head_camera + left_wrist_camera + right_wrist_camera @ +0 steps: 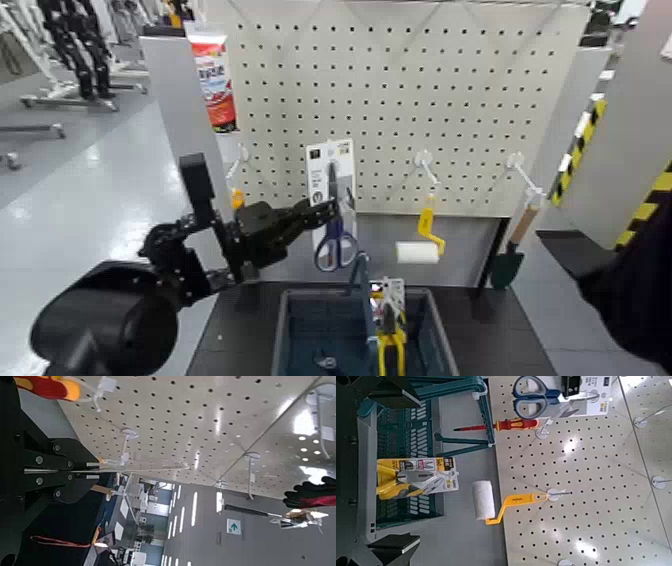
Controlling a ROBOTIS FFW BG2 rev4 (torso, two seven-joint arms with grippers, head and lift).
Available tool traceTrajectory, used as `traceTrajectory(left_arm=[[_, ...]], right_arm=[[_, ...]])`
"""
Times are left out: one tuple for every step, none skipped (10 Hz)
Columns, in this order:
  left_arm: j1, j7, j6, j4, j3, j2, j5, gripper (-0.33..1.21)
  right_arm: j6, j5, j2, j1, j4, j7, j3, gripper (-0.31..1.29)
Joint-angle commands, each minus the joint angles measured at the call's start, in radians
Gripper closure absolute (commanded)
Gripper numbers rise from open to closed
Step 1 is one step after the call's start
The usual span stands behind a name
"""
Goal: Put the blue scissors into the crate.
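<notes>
The blue scissors (336,245), on a tall white card (331,165), hang from my left gripper in front of the pegboard just behind the crate (283,330). My left gripper (322,212) reaches in from the left and is shut on the card's edge. In the left wrist view the card (119,471) shows edge-on between the black fingers (36,458). The right wrist view shows the scissors (534,396), the crate (407,431) below them, and my right gripper (393,467) open and empty, hovering off the crate. My right arm (630,280) is at the right edge.
Yellow-handled pliers on a card (388,330) lie in the crate. A red-and-yellow screwdriver (494,426), a yellow-handled paint roller (422,240) and a trowel (508,262) hang on the pegboard (450,90). A red-and-white tube (212,75) hangs at the upper left.
</notes>
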Motion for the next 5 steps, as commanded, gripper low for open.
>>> traceTrajectory(left_arm=[[0.019,-0.007,0.004,0.061,-0.008,-0.004,-0.006,1.13],[0.023,-0.01,0.004,0.081,-0.008,-0.004,-0.012,1.13],[0.03,-0.016,0.012,0.098,-0.009,-0.004,-0.021,1.13],[0.034,-0.021,0.012,0.115,-0.011,-0.007,-0.03,1.13],[0.04,-0.026,0.012,0.13,-0.011,-0.009,-0.038,1.13]], right_arm=[[-0.005,0.0,0.0,0.0,0.002,-0.001,-0.004,0.11],[-0.008,0.0,0.002,0.0,0.003,-0.001,-0.004,0.11],[-0.008,-0.001,0.002,0.0,0.003,-0.001,-0.004,0.11],[-0.01,0.0,0.002,0.0,0.003,-0.001,-0.004,0.11],[-0.01,-0.001,0.002,0.0,0.003,-0.003,-0.004,0.11]])
